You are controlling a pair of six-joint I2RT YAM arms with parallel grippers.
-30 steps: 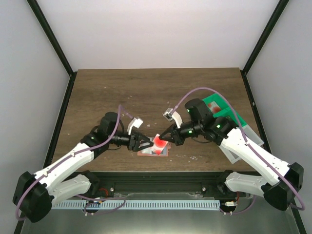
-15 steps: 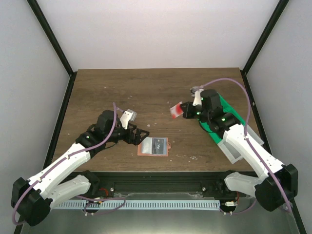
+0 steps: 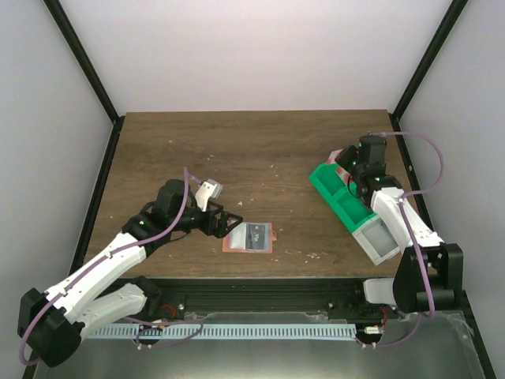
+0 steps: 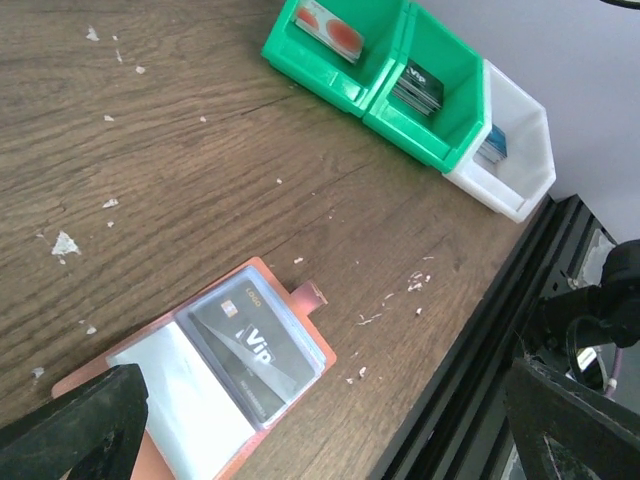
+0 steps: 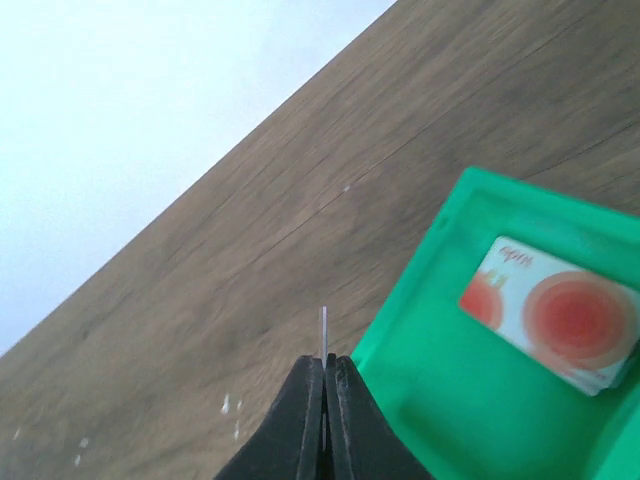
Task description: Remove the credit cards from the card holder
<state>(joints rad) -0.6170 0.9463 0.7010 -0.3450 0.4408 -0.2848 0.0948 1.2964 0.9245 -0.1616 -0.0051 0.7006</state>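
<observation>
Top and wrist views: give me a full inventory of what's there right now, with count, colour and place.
table: one, brown wood.
green bins: two, joined, on the table's right side.
white bin: one, at the green bins' near end.
card holder: one, tan-pink with pale lining, open, near middle of the table.
dark card: one, grey-black, in the holder's clear pocket.
red-and-white cards: small stack, far green bin.
dark cards: stack, grey-black, middle bin.
blue cards: stack, white bin.
held card: one, edge-on, colour unclear, by the far bin's edge.
left gripper: one, black, open, beside the holder.
right gripper: one, black, shut on held card.
</observation>
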